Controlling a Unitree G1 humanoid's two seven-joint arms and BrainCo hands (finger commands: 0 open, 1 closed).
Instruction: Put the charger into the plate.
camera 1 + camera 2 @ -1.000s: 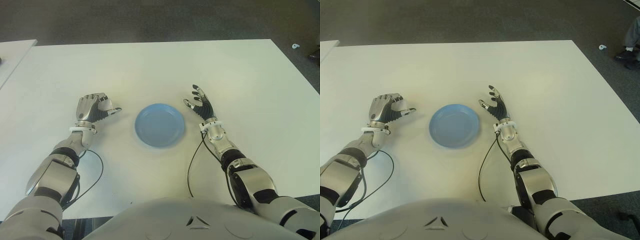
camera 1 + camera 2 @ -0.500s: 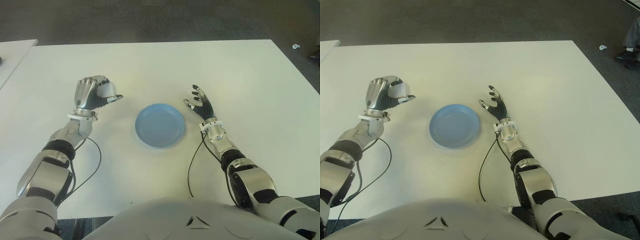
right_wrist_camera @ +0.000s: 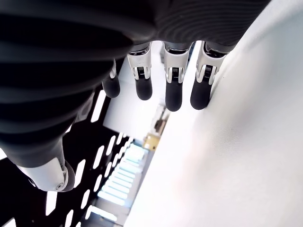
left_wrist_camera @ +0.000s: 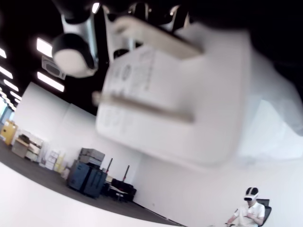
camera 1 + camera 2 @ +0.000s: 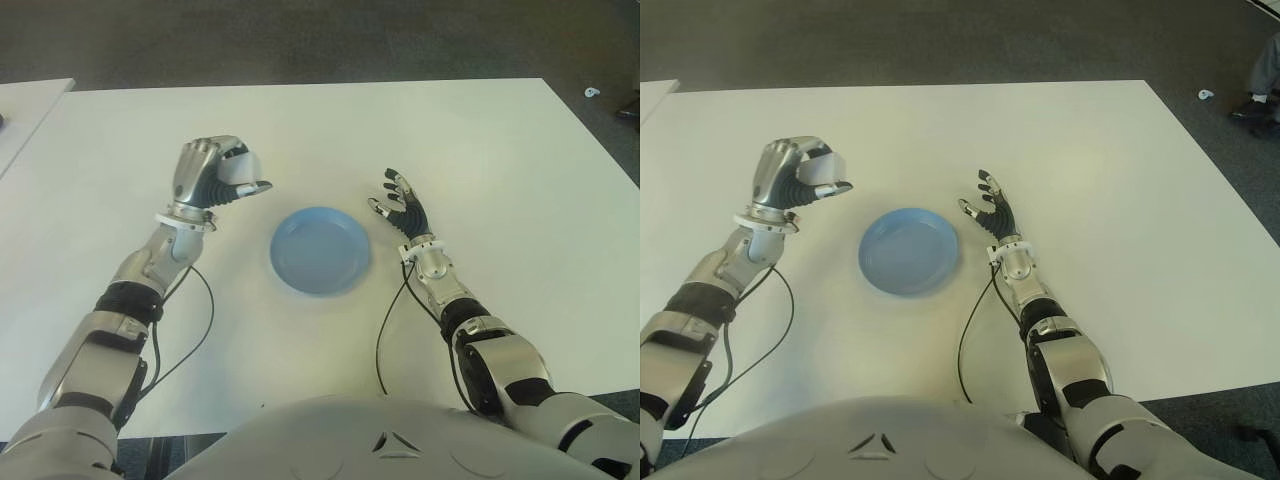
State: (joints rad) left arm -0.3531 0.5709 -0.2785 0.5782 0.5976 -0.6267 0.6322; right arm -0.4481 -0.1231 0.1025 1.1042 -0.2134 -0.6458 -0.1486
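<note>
Charger (image 4: 175, 101), a single white plug-in block, sits clamped in the curled fingers of the left hand (image 5: 212, 175), raised over the white table (image 5: 480, 140) to the left of the one blue plate (image 5: 320, 250). It looks small, rigid, light and smooth-sided, best gripped across its flat faces. The right hand (image 5: 400, 207), fingers spread and holding nothing, shows just right of the plate.
</note>
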